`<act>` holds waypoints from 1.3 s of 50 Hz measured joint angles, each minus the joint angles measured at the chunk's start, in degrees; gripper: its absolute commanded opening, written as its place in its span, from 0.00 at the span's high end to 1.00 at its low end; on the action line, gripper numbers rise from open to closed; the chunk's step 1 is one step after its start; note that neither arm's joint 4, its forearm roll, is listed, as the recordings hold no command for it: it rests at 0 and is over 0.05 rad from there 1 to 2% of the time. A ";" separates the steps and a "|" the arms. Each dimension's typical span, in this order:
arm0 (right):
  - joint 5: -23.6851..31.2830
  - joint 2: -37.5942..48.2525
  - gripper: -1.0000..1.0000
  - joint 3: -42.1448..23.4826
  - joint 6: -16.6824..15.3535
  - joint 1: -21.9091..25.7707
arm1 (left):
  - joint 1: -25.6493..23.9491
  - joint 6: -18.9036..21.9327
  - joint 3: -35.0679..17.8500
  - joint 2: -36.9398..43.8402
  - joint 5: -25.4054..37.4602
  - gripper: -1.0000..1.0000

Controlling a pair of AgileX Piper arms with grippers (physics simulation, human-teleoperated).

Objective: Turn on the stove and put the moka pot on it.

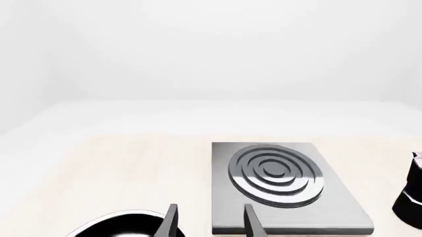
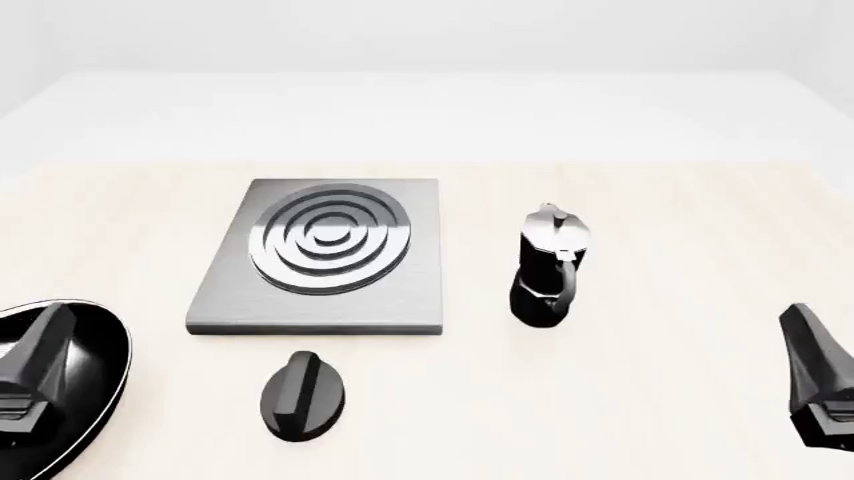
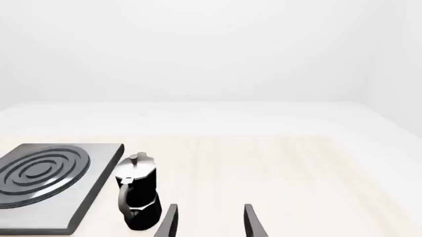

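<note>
On the table, the stove (image 2: 320,258) sits left of centre, its black knob (image 2: 303,394) lying in front, long axis pointing away. Just right stands the moka pot (image 2: 547,266), upright, handle toward the arms. Left gripper (image 1: 209,221) and right gripper (image 3: 209,221) both gape, empty.

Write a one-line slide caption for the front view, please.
Moka pot waits beside the stove, knob in front.

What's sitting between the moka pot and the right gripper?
Nothing: in the front view only bare table separates the moka pot from the right gripper.
</note>
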 measured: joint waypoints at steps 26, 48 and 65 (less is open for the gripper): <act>-1.30 2.00 0.00 -0.02 0.65 -0.05 | -3.57 -0.71 -11.18 25.09 -0.80 0.00; -2.53 3.72 0.00 0.01 0.87 -0.06 | -10.64 1.70 -28.43 39.21 15.70 0.00; -3.26 4.61 0.00 0.03 1.43 0.17 | -19.99 -3.66 -38.45 51.61 26.28 0.00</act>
